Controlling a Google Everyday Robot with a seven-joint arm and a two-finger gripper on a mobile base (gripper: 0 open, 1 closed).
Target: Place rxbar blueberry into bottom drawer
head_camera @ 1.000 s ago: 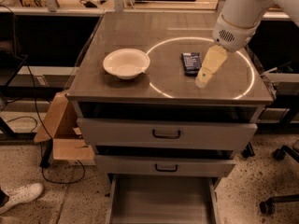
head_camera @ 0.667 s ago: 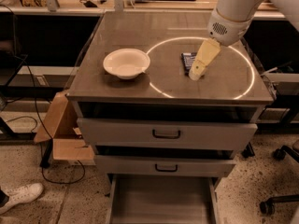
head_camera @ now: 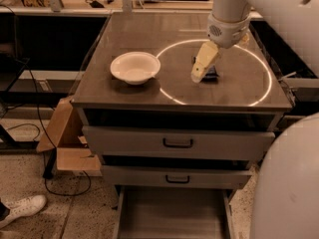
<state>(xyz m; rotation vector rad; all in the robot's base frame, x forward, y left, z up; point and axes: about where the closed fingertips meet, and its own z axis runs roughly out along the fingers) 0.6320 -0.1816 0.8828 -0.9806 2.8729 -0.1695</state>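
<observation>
The rxbar blueberry [head_camera: 211, 74] is a small dark bar lying on the cabinet top [head_camera: 129, 39], inside a bright light ring. It is mostly hidden behind my gripper [head_camera: 198, 76], whose pale fingers hang down just in front and left of the bar, above its level. The white arm comes in from the upper right. The bottom drawer [head_camera: 172, 215] is pulled out at the base of the cabinet, a wide grey tray with a bare floor.
A white bowl [head_camera: 134, 67] sits on the cabinet top left of the gripper. Two shut grey drawers with dark handles [head_camera: 178, 143] lie below the top. A cardboard box [head_camera: 62, 133] and cables are on the floor at left. A white shoe [head_camera: 22, 209] shows at bottom left.
My gripper has moved left, from the right side of the bar to over its left side, now covering most of it. The bar and bowl have not moved.
</observation>
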